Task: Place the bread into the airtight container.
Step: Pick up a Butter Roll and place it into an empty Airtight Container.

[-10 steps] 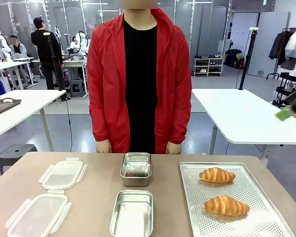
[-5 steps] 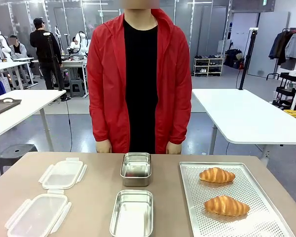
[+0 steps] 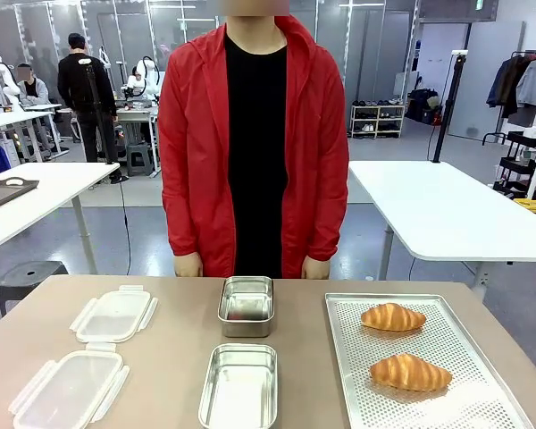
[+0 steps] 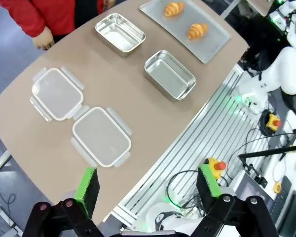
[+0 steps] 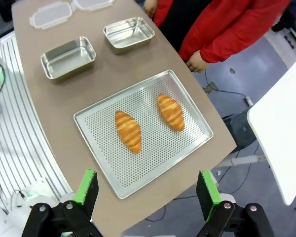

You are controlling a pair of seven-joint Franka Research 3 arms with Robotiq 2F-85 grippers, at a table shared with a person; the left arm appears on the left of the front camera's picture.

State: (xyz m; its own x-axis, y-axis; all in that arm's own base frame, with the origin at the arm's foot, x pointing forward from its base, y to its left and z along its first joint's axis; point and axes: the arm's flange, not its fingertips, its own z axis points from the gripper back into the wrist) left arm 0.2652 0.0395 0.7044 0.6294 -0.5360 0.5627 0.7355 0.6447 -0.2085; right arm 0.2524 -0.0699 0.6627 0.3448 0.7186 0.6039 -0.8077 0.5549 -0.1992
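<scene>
On the surface [image 3: 170,357], at the robot's right, a perforated tray [image 3: 339,357] holds the bread: a far croissant [image 3: 392,316] and a near croissant [image 3: 410,372], lying apart with nothing touching them. Left of the tray, at the middle, stand two open steel containers, the far container [image 3: 247,304] by the person's edge and the near container [image 3: 239,386] just before it, both empty. Farther left lie two clear lids, the far lid [image 3: 114,315] and the near lid [image 3: 67,389], close together. The person [image 3: 250,134], in a red jacket, stands at the far edge with hands hanging by the rim. The left gripper [image 4: 147,183] hangs high over the robot's side near the lids, jaws spread wide, holding nothing. The right gripper [image 5: 146,187] hangs high on the tray's side, likewise wide open and empty.
</scene>
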